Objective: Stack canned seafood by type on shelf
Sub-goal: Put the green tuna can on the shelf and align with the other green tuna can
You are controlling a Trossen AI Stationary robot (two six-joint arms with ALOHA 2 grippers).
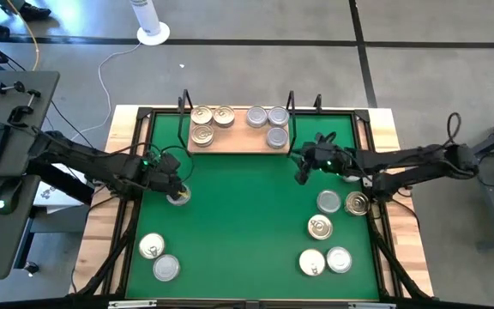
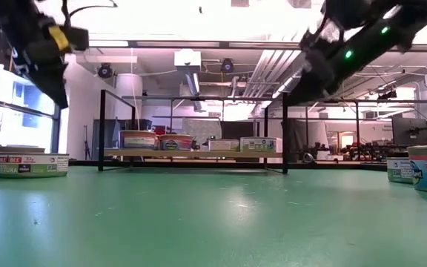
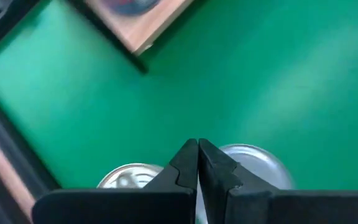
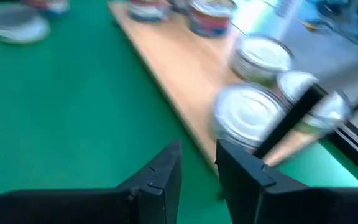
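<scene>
Six tins [image 1: 222, 117] are seen on the shelf [image 1: 237, 142]; ten more lie scattered on the green mat [image 1: 247, 223]. The left gripper [image 3: 197, 163], fingers pressed together, hangs over one tin [image 1: 178, 196]. The right gripper [image 4: 197, 163], fingers slightly spread, sits beside the shelf's end, where stacked tins could be knocked.

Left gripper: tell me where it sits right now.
In the high view the left gripper is over the green mat on its left side, at a can with another right beside it, below the shelf's left end. Its fingers are shut.
</scene>
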